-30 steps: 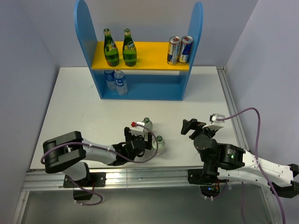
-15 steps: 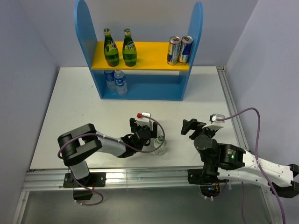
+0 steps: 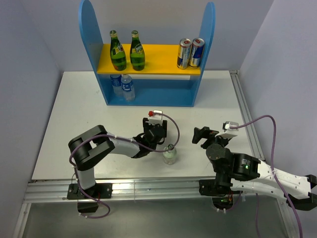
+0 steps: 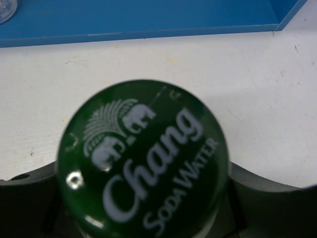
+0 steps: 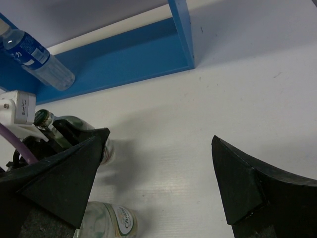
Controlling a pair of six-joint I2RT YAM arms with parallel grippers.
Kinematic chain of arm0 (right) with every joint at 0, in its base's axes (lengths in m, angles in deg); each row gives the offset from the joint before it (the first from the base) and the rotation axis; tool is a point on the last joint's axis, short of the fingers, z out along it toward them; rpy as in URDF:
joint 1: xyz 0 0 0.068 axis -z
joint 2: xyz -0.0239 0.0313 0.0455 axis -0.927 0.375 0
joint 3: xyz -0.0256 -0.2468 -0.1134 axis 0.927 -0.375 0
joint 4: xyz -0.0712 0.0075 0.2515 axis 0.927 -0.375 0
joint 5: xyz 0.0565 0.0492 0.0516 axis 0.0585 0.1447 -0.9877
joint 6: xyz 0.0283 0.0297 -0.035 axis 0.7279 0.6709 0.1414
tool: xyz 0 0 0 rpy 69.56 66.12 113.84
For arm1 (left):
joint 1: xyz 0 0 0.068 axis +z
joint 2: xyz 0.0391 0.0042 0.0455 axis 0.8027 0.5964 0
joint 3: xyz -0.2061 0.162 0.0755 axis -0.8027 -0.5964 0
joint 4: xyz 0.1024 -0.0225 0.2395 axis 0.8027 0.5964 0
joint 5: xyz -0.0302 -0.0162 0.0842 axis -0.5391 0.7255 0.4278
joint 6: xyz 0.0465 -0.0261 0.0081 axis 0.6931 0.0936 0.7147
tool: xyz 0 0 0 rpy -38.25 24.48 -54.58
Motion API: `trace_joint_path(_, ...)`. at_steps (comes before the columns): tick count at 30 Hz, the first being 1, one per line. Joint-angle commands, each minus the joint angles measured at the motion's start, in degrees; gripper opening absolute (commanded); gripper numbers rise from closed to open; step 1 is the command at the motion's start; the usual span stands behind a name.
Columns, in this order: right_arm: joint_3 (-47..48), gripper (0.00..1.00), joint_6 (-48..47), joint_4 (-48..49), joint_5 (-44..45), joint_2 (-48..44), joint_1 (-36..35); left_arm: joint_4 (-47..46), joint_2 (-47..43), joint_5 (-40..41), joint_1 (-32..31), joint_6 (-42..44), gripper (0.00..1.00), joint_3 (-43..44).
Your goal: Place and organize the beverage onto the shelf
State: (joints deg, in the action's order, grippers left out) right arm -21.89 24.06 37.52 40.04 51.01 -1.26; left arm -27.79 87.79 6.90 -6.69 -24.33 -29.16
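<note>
The shelf (image 3: 148, 91) stands at the back with its blue side panels and yellow upper board. My left gripper (image 3: 156, 134) is shut on a clear soda water bottle whose green Chang cap (image 4: 143, 158) fills the left wrist view. In the right wrist view that bottle (image 5: 74, 128) looks tilted beside the gripper. A second soda water bottle (image 3: 170, 154) stands just right of and nearer than the left gripper, and it also shows in the right wrist view (image 5: 106, 220). My right gripper (image 3: 202, 134) is open and empty, right of both bottles, with its fingers wide apart (image 5: 158, 183).
Two green glass bottles (image 3: 127, 51) stand at the left of the yellow board and two cans (image 3: 191, 53) at its right. Two small water bottles (image 3: 123, 87) stand at the left of the lower tier, one of them in the right wrist view (image 5: 37, 59). Walls close in on both sides.
My left gripper has moved right and towards the shelf, closing over the bottle that stood there. The second bottle now stands apart in plain view. The right arm has not moved.
</note>
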Motion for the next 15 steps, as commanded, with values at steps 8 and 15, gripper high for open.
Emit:
trace_joint_path(8, -0.08, 0.99, 0.65, 0.73, 1.1, -0.87, -0.29, 0.92, 0.63, -3.94, 7.42, 6.9, 0.0, 10.39)
trace_joint_path(15, -0.34, 0.98, 0.22, 1.26, 0.66, -1.48, -0.29, 4.35, 5.11, -9.13, 13.31, 9.45, 0.0, 22.51)
